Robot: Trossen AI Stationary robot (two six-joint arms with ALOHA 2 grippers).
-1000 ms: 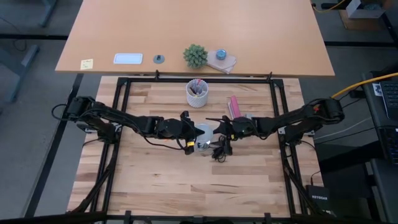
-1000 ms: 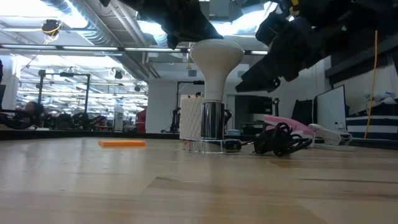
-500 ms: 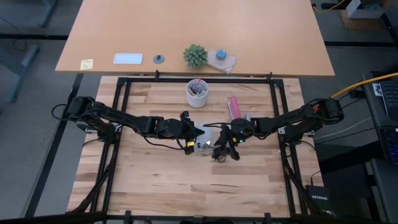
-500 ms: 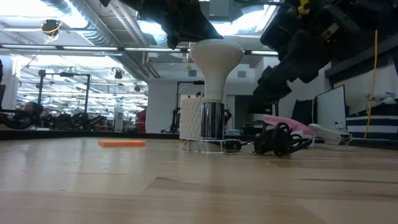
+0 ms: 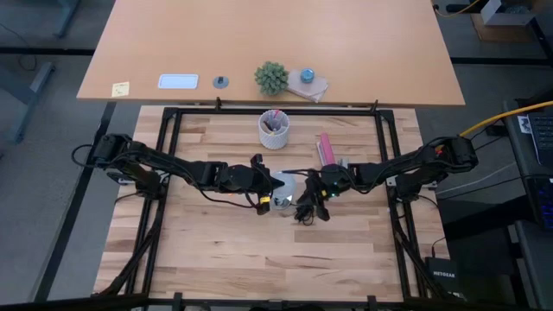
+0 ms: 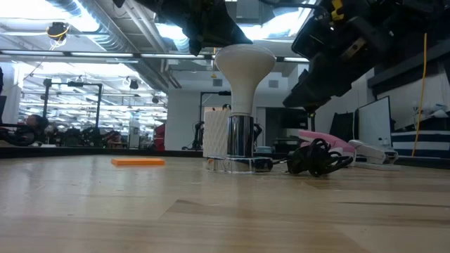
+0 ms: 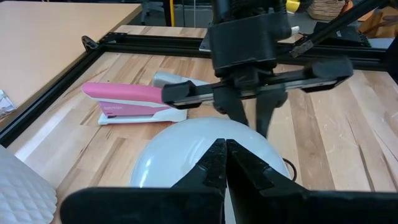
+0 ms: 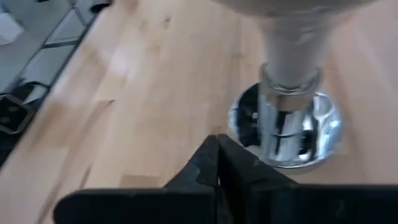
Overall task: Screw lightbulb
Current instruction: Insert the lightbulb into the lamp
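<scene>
Since a second ago the right claw [image 5: 313, 187] has backed off slightly from the lightbulb [image 6: 243, 77] and dropped lower, its fingers pressed together. That bulb stands upright, narrow base down in the silvery fitting [image 6: 240, 144] at the middle of the table [image 5: 216, 250], wide white end up. Just above its dome hangs the left claw [image 5: 275, 182], fingers likewise together, holding nothing. A tangle of black cord [image 6: 318, 158] lies beside the fitting, with a pink stapler [image 7: 134, 101] beyond and a cup of pens [image 5: 275, 129] farther back.
</scene>
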